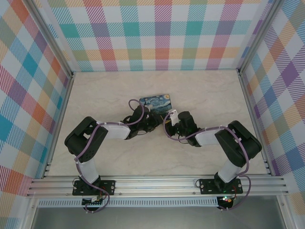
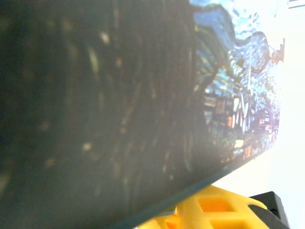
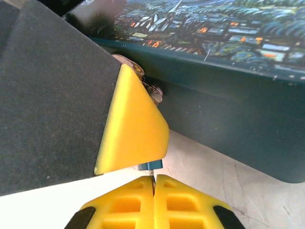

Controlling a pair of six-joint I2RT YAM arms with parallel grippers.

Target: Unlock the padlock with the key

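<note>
In the right wrist view my right gripper (image 3: 153, 185) is shut on the key (image 3: 152, 177), a thin grey blade standing up between its yellow fingertips. The key's tip meets the padlock (image 3: 151, 165), of which just a small blue edge shows. A yellow finger (image 3: 136, 129) of my left gripper covers the rest of the padlock. From above, the left gripper (image 1: 151, 118) and right gripper (image 1: 170, 119) meet tip to tip just in front of the tin. One yellow finger (image 2: 214, 205) shows in the left wrist view; how its jaws stand is hidden.
The blue swirl-painted tin (image 1: 156, 102) lies right behind both grippers; its dark side wall (image 3: 228, 109) carries round metal fittings (image 3: 155, 91). Blurred and very close, the tin (image 2: 143, 95) fronts the left wrist camera. Plaid walls enclose the marble-look table (image 1: 119, 86).
</note>
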